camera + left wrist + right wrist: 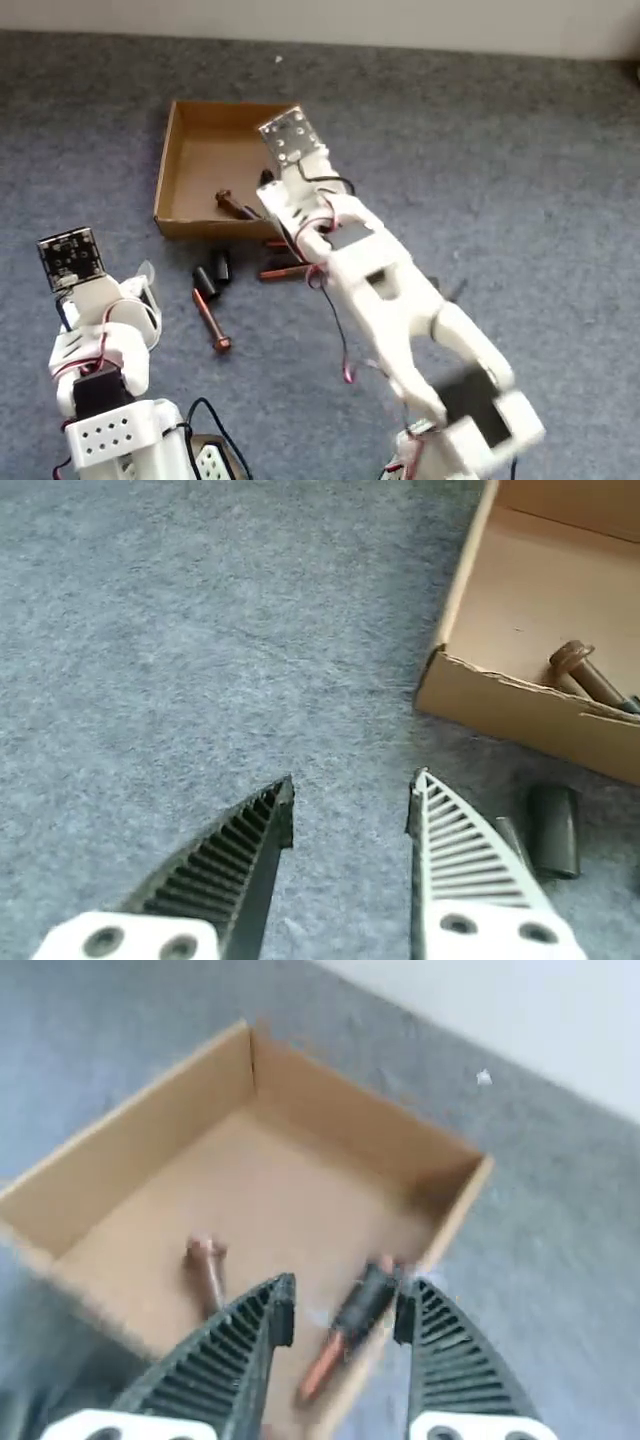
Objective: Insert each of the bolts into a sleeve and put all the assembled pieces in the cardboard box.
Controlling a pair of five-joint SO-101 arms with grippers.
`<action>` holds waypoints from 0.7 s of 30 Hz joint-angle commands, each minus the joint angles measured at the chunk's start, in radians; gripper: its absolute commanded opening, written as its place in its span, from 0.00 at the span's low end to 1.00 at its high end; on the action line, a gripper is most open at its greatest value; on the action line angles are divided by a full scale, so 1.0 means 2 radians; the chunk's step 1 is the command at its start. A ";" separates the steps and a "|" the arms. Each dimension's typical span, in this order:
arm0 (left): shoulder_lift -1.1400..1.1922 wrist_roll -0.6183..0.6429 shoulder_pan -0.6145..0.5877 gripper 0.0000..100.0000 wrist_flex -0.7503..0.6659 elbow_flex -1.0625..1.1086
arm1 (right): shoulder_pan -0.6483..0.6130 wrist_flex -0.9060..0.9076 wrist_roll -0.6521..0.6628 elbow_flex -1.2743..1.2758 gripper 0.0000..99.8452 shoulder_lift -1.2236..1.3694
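The cardboard box [185, 135] sits on the grey carpet at the upper left. My right gripper [345, 1285] hangs open over the box's near right corner [455, 1195]. Below the gap between its fingers is a copper bolt in a black sleeve [350, 1325]; neither finger touches it. A second bolt [207, 1265] lies on the box floor, also visible as the bolt [232, 205]. My left gripper [352, 780] is open and empty over bare carpet, to the left of the box front wall [520, 705]. A loose black sleeve [553, 830] lies beside it.
In front of the box lie two black sleeves [212, 270], a loose bolt [208, 320] and more bolts [285, 270] partly under the right arm. The right arm [400, 300] crosses the carpet diagonally. Open carpet lies to the right and far left.
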 commanded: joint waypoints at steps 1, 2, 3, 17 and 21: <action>-0.004 -0.006 -0.013 0.19 -0.010 -0.004 | 0.002 0.104 0.004 0.023 0.15 -0.114; -0.004 -0.006 -0.013 0.19 -0.010 -0.004 | -0.004 0.119 0.004 0.033 0.15 -0.128; -0.004 -0.006 -0.013 0.19 -0.010 -0.005 | -0.010 0.131 0.004 0.042 0.15 -0.138; -0.004 -0.005 -0.040 0.19 -0.010 -0.006 | -0.116 0.147 -0.111 -0.033 0.15 0.026; -0.004 -0.005 -0.040 0.19 -0.010 -0.006 | -0.116 0.148 -0.158 -0.105 0.15 0.108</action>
